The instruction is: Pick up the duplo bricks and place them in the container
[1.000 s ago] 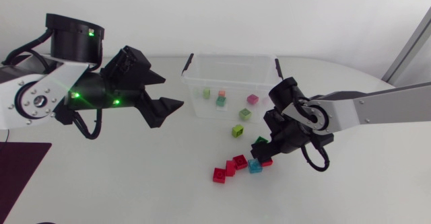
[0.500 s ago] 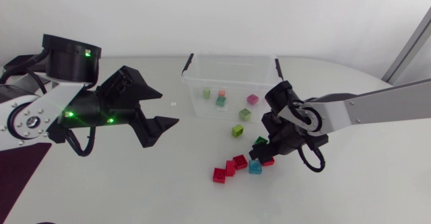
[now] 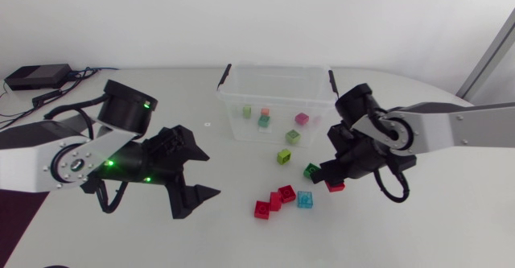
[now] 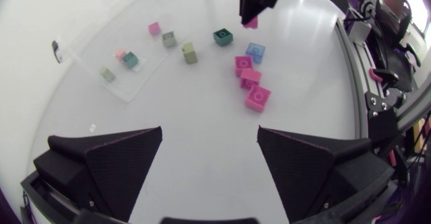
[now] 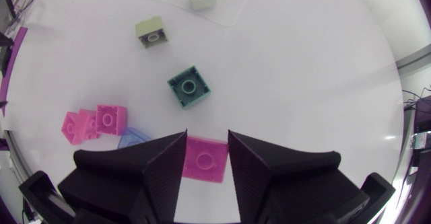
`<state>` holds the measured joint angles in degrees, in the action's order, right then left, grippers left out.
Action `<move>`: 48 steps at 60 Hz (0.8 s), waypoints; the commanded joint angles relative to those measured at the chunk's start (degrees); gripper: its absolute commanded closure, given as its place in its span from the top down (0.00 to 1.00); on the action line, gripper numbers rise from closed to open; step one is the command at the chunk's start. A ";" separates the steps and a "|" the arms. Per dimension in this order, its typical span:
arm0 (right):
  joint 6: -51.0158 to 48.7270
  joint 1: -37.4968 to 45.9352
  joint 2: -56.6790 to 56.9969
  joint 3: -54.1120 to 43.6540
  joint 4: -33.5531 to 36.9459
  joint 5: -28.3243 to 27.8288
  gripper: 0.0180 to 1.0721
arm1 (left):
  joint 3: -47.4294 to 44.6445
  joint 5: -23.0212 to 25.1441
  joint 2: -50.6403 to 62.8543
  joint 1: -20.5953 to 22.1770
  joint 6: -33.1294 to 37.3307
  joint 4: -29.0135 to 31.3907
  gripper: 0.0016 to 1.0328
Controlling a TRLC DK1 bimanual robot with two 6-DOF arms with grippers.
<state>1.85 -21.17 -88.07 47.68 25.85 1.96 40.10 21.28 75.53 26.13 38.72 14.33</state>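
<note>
My right gripper (image 3: 333,178) is shut on a red brick (image 3: 336,187); the right wrist view shows this brick (image 5: 205,160) pinched between both fingers (image 5: 165,167), just off the table. A dark green brick (image 3: 312,171) lies right beside it. Left of it sit a blue brick (image 3: 305,199) and three red bricks (image 3: 274,201) in a cluster. A lime brick (image 3: 283,157) lies in front of the clear container (image 3: 233,81), which holds several small bricks. My left gripper (image 3: 201,174) hangs open and empty, left of the cluster (image 4: 250,80).
A black box with cables (image 3: 34,76) lies at the table's far left corner. A dark mat (image 3: 20,199) covers the front left. The table's rounded edge (image 3: 451,95) curves behind my right arm.
My right gripper has closed on the red brick and carried it a little to the right, away from the cluster. My left arm has swung down toward the front, its gripper still open.
</note>
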 commanded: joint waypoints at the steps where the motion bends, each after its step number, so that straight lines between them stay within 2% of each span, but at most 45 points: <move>1: -0.97 1.22 2.91 1.36 2.37 0.33 0.29 | -1.25 1.22 1.91 1.91 3.12 0.70 0.96; 15: -1.23 1.48 6.25 9.27 7.90 0.24 0.29 | -0.63 1.22 9.20 8.32 6.90 -2.02 0.94; 31: -1.23 1.48 6.60 20.70 11.77 0.15 0.29 | 3.15 1.05 18.43 8.85 10.32 -2.02 0.94; 48: -1.14 0.87 5.28 20.43 11.33 0.15 0.29 | 8.51 -1.06 23.70 12.10 11.91 -1.58 0.93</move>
<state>1.26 -19.81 -81.58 68.69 36.29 1.91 46.09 20.75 96.14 36.99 48.42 12.32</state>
